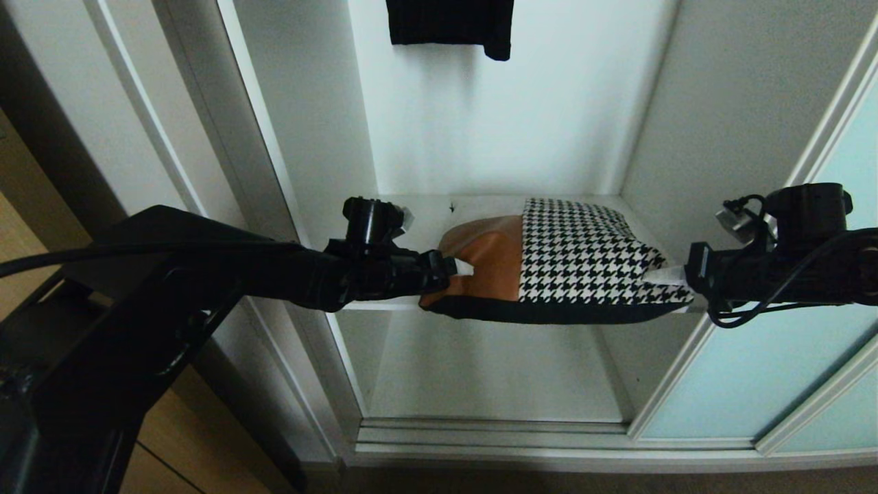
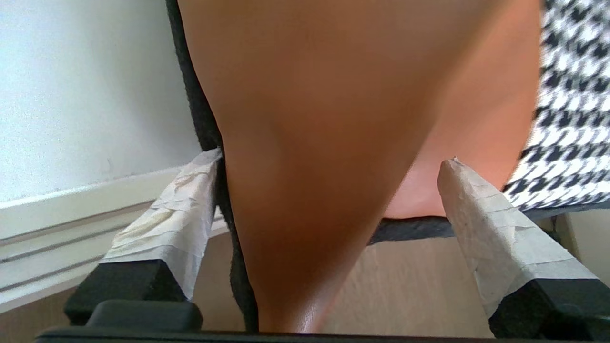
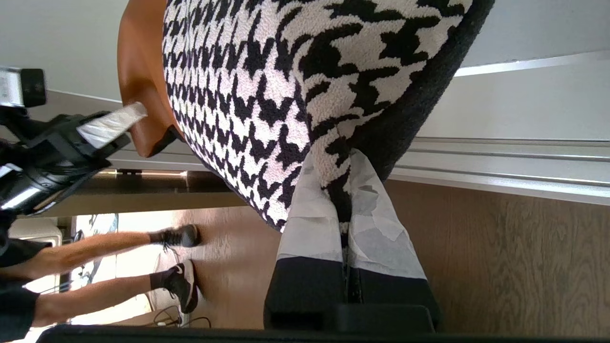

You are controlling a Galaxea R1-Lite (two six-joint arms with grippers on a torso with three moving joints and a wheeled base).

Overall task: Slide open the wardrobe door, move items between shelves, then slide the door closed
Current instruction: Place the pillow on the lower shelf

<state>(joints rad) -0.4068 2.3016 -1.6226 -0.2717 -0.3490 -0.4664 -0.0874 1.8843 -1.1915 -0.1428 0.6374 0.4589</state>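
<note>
The cushion [image 1: 559,264] lay flat on the white shelf [image 1: 429,213] inside the open wardrobe, its tan-brown part toward my left arm and its black-and-white houndstooth part toward my right, with the black front edge hanging a little over the shelf's front lip. My right fingers [image 3: 345,200] were pinched tight on the cushion's houndstooth corner, the two taped tips pressed together over the black seam at the shelf's right end. My left fingers [image 2: 329,209] stood spread as wide as they go at the tan end; in the left wrist view the leather-like corner sat between the two taped tips, the tip by the black edge just beside it, the other apart from the leather, so I held nothing on that side. In the head view my left fingertip [image 1: 461,267] lay against the tan edge of the cushion. The sliding wardrobe door [image 1: 768,370], frosted pale aqua in its slim pale frame, stood pushed off to the right, behind my right arm. A small black garment [image 1: 453,24] hung against the white back wall above the shelf. In the right wrist view a person's legs [image 3: 95,271] in dark shoes stood on the wooden floor [image 3: 500,252] well behind me.
</note>
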